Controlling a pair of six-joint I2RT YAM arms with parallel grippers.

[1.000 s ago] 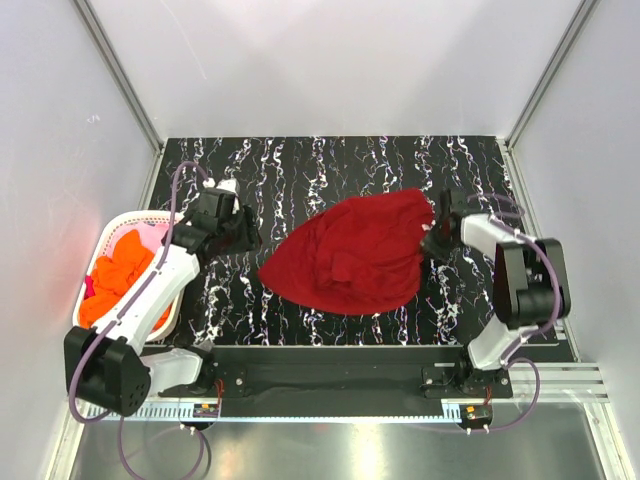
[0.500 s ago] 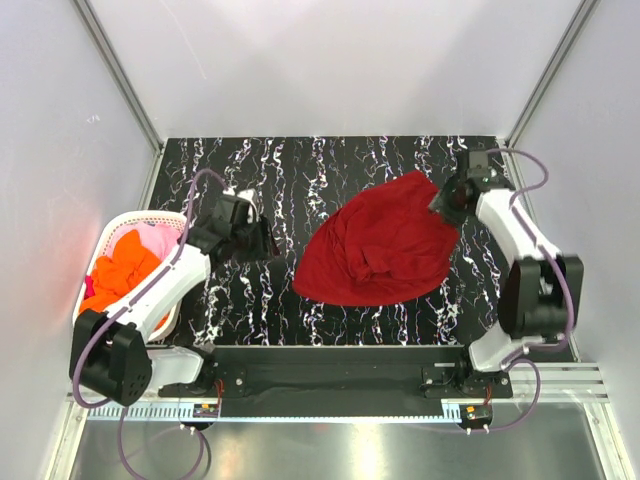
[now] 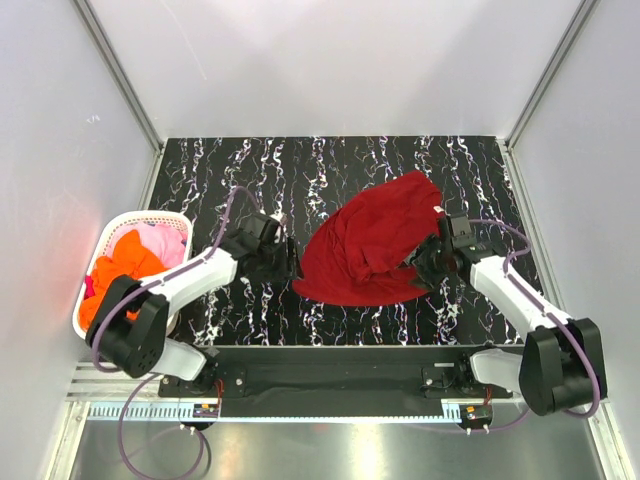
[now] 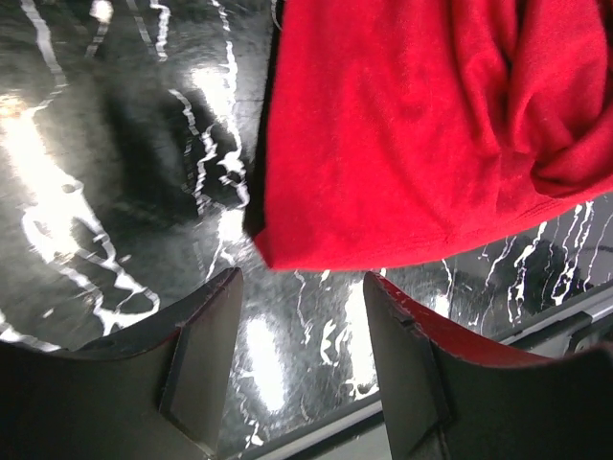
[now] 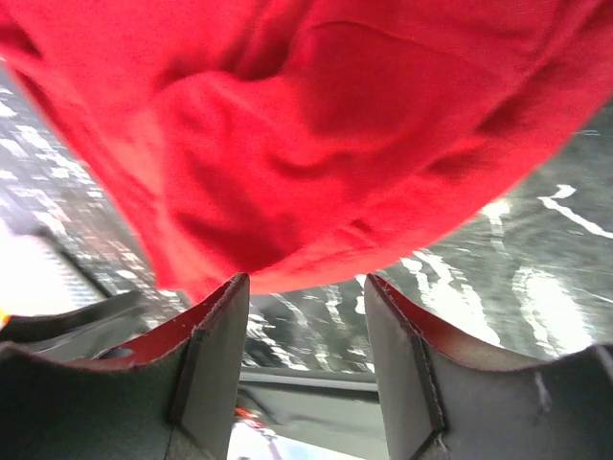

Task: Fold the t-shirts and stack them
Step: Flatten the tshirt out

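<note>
Dark red t-shirt [image 3: 370, 245] bunched, sleeves lost in folds; left gripper [image 4: 302, 285], right gripper [image 5: 306, 287] spread apart, grasping nothing.

One red t-shirt [image 3: 365, 250], one basket [image 3: 150, 216], two arms [image 3: 195, 275] [image 3: 510, 290]

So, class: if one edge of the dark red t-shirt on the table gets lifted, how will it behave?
Probably floppy: the dark red t-shirt lies in soft rumpled folds, so it should drape and sag. Likely light, since the cloth looks thin. Pushed, it would probably bunch rather than slide whole, though the tabletop looks glossy.
</note>
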